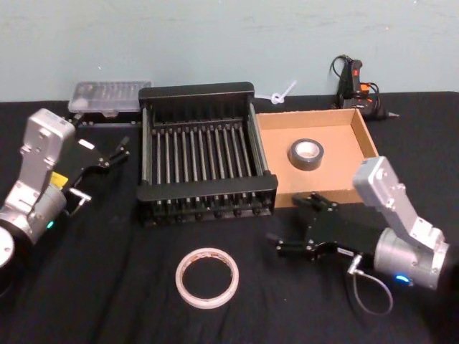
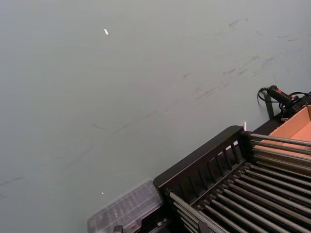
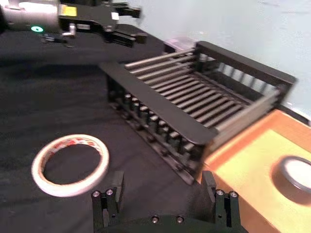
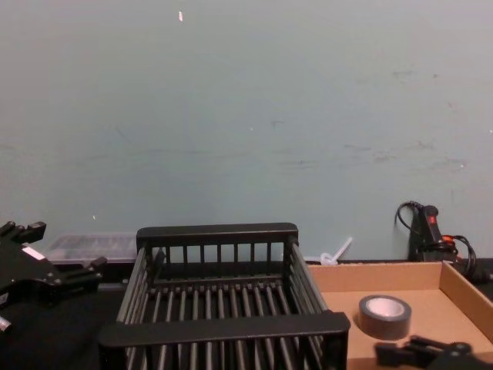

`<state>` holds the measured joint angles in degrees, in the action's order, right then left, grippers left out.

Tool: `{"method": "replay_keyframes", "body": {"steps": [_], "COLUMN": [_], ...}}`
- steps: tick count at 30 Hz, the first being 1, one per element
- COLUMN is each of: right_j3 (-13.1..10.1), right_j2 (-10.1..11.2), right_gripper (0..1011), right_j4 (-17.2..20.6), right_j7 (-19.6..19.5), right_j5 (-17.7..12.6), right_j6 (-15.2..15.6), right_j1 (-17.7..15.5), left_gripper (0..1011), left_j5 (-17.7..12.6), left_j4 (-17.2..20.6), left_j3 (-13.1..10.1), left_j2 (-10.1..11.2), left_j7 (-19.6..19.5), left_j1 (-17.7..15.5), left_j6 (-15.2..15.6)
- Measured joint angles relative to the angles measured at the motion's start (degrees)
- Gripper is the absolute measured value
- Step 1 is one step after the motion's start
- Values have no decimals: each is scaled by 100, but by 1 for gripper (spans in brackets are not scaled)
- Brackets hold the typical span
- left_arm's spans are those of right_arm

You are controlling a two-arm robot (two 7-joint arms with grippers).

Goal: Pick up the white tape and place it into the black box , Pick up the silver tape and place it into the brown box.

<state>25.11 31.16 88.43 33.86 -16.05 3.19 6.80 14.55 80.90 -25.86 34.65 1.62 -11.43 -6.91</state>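
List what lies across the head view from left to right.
Left gripper → black box → brown box holding the silver tape. Nearer the robot: white tape → right gripper.

head view overhead, chest low, sharing black box [image 1: 204, 154]

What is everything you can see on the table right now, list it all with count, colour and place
white tape: one, white with red marks, flat on the black cloth before the crate
black box: one, black, table centre
silver tape: one, dark grey, inside the brown box
brown box: one, tan, right of the crate
clear plastic case: one, behind the crate's left corner
glue gun: one, black, back right
left pincer: open, left of the crate
right pincer: open, before the brown box
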Motion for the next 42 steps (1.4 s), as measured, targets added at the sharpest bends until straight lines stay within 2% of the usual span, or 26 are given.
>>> {"method": "replay_keyframes", "body": {"steps": [6, 20, 28, 42], "right_j3": [354, 922, 1178, 1390], "right_j2": [-141, -419, -543, -619], "right_gripper": [1002, 1003, 1003, 1002], "right_j4": [-178, -511, -694, -873], "right_j7": [154, 346, 386, 400], "right_j5": [57, 107, 179, 231], "right_j6": [47, 29, 72, 198], "right_j1": [330, 770, 989, 1116], "left_gripper": [1001, 1001, 1001, 1001], "left_j5": [0, 0, 0, 0], "left_j4": [0, 0, 0, 0], "left_j3": [0, 0, 0, 0], "left_j2": [0, 0, 0, 0], "left_j7": [0, 0, 0, 0], "left_j1": [0, 0, 0, 0], "left_j6": [0, 0, 0, 0]}}
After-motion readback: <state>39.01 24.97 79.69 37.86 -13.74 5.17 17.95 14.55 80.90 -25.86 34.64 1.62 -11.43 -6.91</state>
